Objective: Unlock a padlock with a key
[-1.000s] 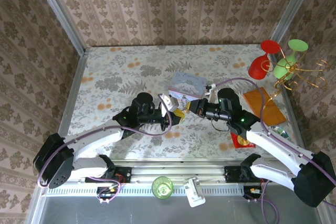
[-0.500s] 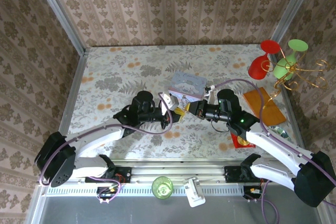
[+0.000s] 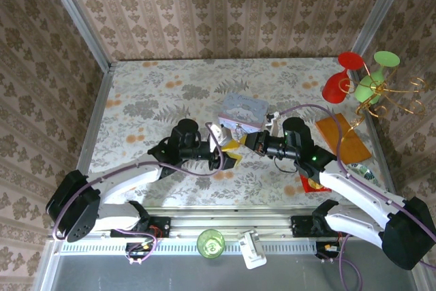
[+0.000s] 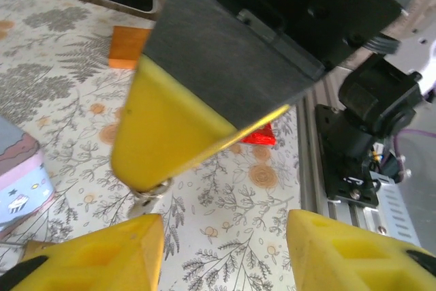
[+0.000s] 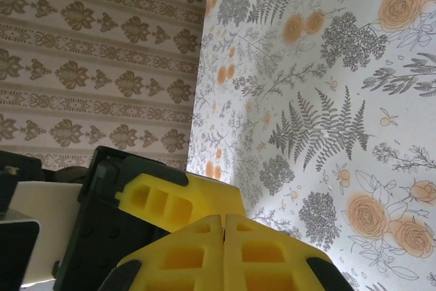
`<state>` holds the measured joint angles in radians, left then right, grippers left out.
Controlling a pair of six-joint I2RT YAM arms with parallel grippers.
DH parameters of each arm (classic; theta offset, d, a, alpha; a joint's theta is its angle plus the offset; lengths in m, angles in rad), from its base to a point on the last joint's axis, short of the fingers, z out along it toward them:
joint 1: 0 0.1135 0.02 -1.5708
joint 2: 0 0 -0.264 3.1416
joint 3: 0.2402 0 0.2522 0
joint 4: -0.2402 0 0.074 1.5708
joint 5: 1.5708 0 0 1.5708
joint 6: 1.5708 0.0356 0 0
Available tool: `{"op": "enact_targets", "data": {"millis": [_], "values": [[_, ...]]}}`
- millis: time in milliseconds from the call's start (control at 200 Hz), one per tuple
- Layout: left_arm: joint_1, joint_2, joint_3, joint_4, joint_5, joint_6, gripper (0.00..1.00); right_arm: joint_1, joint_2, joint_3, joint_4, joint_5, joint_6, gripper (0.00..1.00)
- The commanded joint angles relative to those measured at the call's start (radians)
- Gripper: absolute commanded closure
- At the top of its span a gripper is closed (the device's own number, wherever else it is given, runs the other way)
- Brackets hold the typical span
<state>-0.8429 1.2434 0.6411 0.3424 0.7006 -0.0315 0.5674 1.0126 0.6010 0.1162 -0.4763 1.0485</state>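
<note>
Over the near middle of the flowered table (image 3: 157, 93), the two grippers were seen tip to tip, just in front of the pale blue picture tin (image 3: 242, 110). The left gripper (image 3: 231, 152) stood open, and its yellow fingers (image 4: 102, 253) were seen well apart in the left wrist view. The right gripper (image 3: 244, 140) was closed, its pads (image 5: 197, 253) pressed together along a thin seam; what they gripped could not be told from the right wrist view. In the left wrist view a small silvery metal piece (image 4: 146, 194) was seen right at the tip of the right gripper, above the table and just beyond the left fingers. Whether it was the padlock or a key could not be told, nor whether it was clamped. A red packet (image 3: 310, 182) and an orange slab (image 3: 340, 138) lay to the right, apart from both grippers.
</note>
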Motion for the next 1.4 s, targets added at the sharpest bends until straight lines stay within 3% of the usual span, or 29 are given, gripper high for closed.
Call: {"op": "enact_targets", "data": {"millis": [0, 175, 410, 735, 985, 1230, 1390], "values": [[0.018, -0.002, -0.048, 0.145, 0.107, -0.023, 0.45, 0.003, -0.016, 0.002, 0.032, -0.027, 0.008, 1.0], [0.031, 0.045, -0.079, 0.269, 0.114, -0.047, 0.38, 0.005, -0.013, 0.003, 0.072, -0.062, 0.024, 1.0], [0.024, 0.087, -0.078, 0.363, 0.112, -0.042, 0.4, 0.015, 0.008, -0.018, 0.162, -0.112, 0.071, 1.0], [0.052, 0.035, -0.138, 0.378, 0.083, -0.038, 0.4, 0.015, -0.015, -0.017, 0.12, -0.101, 0.057, 1.0], [0.028, 0.059, -0.114, 0.419, 0.098, -0.071, 0.52, 0.022, 0.032, -0.03, 0.202, -0.112, 0.082, 1.0], [0.038, 0.076, -0.126, 0.513, 0.099, -0.129, 0.78, 0.017, 0.009, -0.053, 0.197, -0.101, 0.08, 1.0], [0.044, 0.073, -0.133, 0.51, 0.096, -0.142, 0.9, 0.015, -0.007, -0.064, 0.195, -0.09, 0.081, 1.0]]}}
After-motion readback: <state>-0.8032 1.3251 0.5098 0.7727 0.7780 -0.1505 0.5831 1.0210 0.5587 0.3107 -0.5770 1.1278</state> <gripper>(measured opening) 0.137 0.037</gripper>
